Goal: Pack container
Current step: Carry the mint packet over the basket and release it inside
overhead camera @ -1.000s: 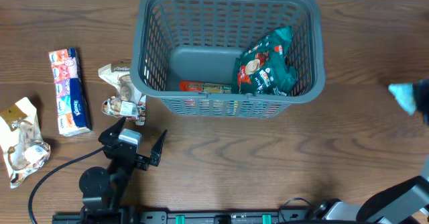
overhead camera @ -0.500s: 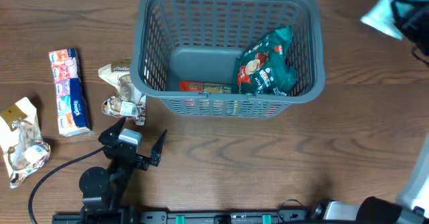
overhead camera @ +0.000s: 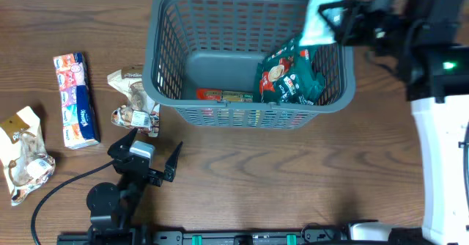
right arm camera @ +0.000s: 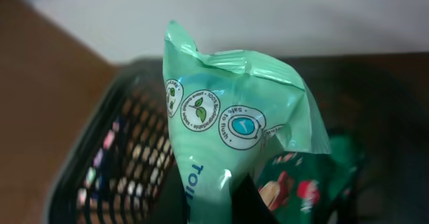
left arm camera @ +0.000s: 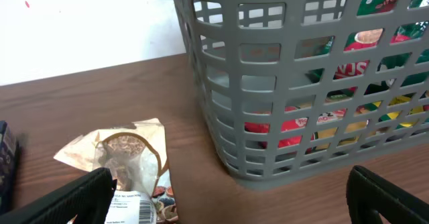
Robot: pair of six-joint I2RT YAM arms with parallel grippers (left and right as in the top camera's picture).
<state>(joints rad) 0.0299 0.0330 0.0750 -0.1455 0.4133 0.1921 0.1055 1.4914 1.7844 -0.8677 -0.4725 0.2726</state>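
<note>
Directly beneath right pincer (clamped on mint packet): container, far-right corner.

The container, a dark grey slatted basket with rounded corners, stands upright and partly filled on the tabletop, just beyond the left pincer, its far-right corner beneath the right pincer.

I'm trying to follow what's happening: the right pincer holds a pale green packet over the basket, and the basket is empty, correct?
Not empty. The overhead view shows a dark green snack packet and a red and yellow packet lying in the basket. The right pincer does hold the pale green packet over it.
</note>
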